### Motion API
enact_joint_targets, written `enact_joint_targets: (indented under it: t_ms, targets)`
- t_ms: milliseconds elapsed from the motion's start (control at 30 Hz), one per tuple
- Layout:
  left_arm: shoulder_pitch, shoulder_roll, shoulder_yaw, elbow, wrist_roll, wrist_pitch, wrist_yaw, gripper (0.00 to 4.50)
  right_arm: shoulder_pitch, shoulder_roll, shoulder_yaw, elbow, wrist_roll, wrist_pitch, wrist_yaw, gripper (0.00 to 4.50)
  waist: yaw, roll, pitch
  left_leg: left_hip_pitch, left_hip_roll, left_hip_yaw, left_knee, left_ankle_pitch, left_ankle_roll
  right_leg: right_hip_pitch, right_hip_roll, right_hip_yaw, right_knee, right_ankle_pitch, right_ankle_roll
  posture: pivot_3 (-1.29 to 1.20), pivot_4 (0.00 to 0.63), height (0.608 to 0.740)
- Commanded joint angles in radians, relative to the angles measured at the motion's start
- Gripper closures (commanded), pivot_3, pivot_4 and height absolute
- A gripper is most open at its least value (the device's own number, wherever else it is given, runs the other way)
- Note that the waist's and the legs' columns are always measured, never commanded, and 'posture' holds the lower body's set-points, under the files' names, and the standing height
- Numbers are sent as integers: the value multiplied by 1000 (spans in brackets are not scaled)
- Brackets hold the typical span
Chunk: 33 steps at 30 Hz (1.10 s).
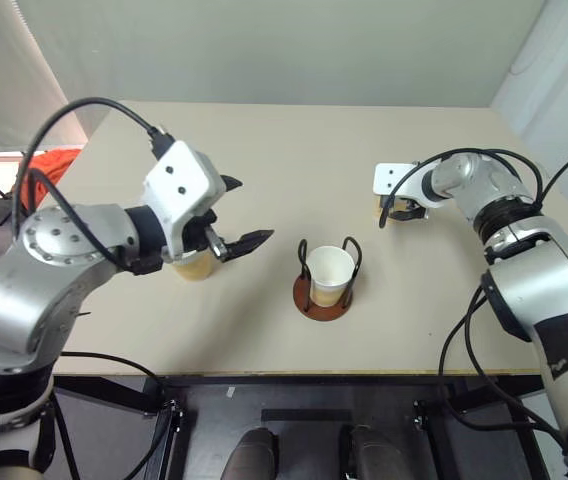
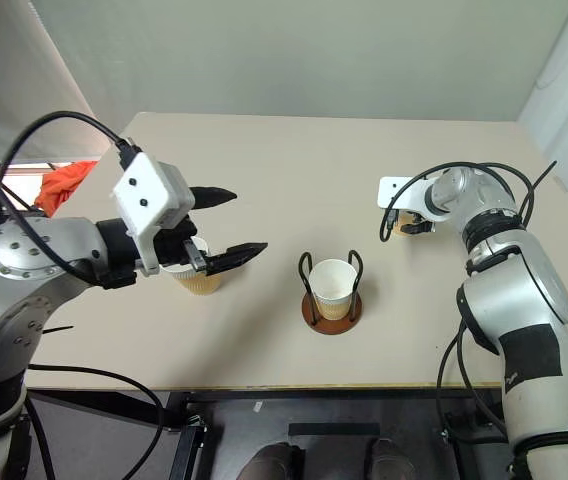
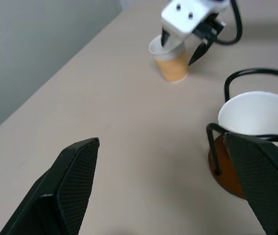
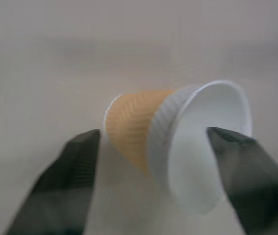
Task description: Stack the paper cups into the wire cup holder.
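Beige table (image 1: 264,160): tan ribbed, white-rimmed paper cups (image 1: 330,275).

The left arm reaches in with its elbow bent, its tool (image 2: 226,224) held level above the table with both black fingers spread wide and empty, while the right arm stretches far forward, its tool (image 1: 401,211) angled downward, fingers parted.

A wide beige desk (image 1: 264,150) fills the middle of the room, its top plain and evenly lit. Behind it, at twelve o'clock, stands a pale grey-green wall (image 1: 284,50). At nine o'clock a heap of orange cloth (image 2: 69,182) lies just off the desk's edge. At six o'clock, under the near edge, runs a dark metal frame (image 1: 294,400).
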Motion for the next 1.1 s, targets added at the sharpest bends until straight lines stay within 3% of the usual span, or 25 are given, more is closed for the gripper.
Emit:
enact_joint_targets:
  t_ms: [33,200,267,400,467,633,733,867,1100]
  targets:
    - [5,19,55,-42,-29,27,9,0,-13,3,-33,-6,-12,-1,-2,2305,0,0,0,0,0,0,0,0,0,0,0,0,0,0,0,0,150,740]
    - [1,32,78,-55,-48,53,18,0,-16,12,-44,-6,-23,-8,2,4100,-1,0,0,1,0,-1,0,-2,3,0,0,0,1,0,0,0,150,740]
    - [-6,29,82,-63,-60,60,22,0,-17,14,-50,-7,-25,-13,7,4441,-1,0,0,1,1,-1,0,-2,3,0,0,0,1,0,0,0,150,740]
    - [-15,33,102,-65,-89,64,20,0,-31,8,-65,-11,-21,-34,37,4441,-1,0,0,1,0,-1,0,0,0,0,0,0,1,0,-1,0,150,740]
    - [19,82,130,-63,-97,53,-29,0,-59,-6,-89,-22,1,-74,99,4441,-2,0,0,1,0,-1,0,0,-1,0,0,0,2,0,-1,0,150,740]
    - [91,162,429,-22,-352,97,-227,0,-162,-46,-250,-78,181,-182,467,4441,-6,0,1,-1,1,-1,-2,0,-1,-3,1,0,1,0,-2,0,150,740]
    - [140,199,575,40,-419,122,-277,0,-199,-72,-290,-104,213,-225,536,4441,-8,1,1,0,1,-1,-3,0,-1,-2,3,0,1,-3,-6,0,150,740]
    - [189,243,722,131,-531,178,-344,0,-229,-81,-355,-159,353,-213,765,4441,-7,0,1,1,2,-3,-3,0,-1,-1,3,0,1,-7,-10,0,150,740]
    - [270,273,775,152,-601,180,-368,0,-127,-271,46,-565,847,-124,783,4441,-2,0,1,0,0,-2,-2,7,-1,2,3,1,0,-9,-14,0,150,740]
